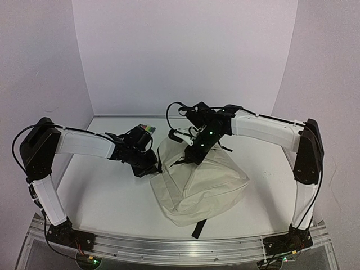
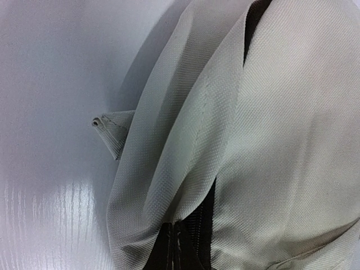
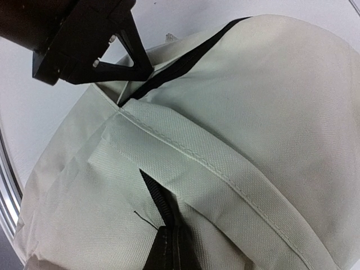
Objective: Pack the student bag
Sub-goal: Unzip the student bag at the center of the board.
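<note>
Left gripper (image 1: 153, 167): jaws clenched on the bag (image 1: 208, 188) at its 9–10 o'clock edge, at the cream fabric beside the black zipper (image 3: 180, 62). Its own wrist view shows the black fingertips, and folds of cloth drawing together toward the 6 o'clock edge of the frame. The right wrist view also shows one black finger, tip on the zipper line, with the fabric peaked up to it.

Right gripper (image 1: 190, 151): jaws clenched at the bag's 12 o'clock top. In its wrist view a black strip runs down into the 6 o'clock edge of the frame, where the fingers lie. The pinch itself is in view.

Only the left wrist view shows a small cream tab (image 2: 112, 132) sticking out at 9 o'clock of the fabric, lying on the table (image 1: 107, 191).

Only the top view shows the whole bag, slumped at table centre, with a loose black strap (image 1: 198, 228) at its 6 o'clock just short of the metal rail (image 1: 180, 247). Coloured pens (image 1: 146, 128) lie at the bag's 10–11 o'clock, partly hidden behind the left wrist.

Room: wide bare table at the bag's 8 o'clock, a narrower strip at 3 o'clock, and a band at 12–1 o'clock up to the back wall.
</note>
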Action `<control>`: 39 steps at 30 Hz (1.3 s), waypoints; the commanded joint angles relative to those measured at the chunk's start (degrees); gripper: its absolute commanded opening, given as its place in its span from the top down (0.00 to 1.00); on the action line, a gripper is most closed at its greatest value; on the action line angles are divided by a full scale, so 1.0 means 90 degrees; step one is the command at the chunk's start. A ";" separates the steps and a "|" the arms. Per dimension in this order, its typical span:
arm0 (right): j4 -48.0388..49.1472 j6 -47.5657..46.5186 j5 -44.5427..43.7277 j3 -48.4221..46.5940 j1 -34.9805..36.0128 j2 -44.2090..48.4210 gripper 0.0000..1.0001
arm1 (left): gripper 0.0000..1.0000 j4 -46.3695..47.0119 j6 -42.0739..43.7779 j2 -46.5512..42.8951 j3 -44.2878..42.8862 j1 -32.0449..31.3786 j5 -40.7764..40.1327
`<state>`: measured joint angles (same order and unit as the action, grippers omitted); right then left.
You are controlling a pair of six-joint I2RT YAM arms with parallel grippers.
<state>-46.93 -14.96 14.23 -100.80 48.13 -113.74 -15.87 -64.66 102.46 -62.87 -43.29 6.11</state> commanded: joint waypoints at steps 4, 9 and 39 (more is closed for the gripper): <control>-0.0301 -0.0341 -0.0212 0.0261 -0.0411 0.0641 1.00 | 1.00 -0.0082 0.0171 -0.0532 0.0269 0.0044 -0.0401; -0.0417 -0.0161 0.0266 0.0151 -0.0450 0.0690 1.00 | 0.94 0.0534 0.0677 -0.1104 0.0474 0.0027 -0.0210; -0.0661 -0.0295 0.0287 0.0073 -0.0982 0.0743 1.00 | 1.00 0.3092 0.0494 -0.0823 0.0931 -0.0398 0.0823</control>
<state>-50.90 -15.27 19.67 -101.70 42.66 -110.81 8.13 -58.43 100.32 -58.47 -46.43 14.42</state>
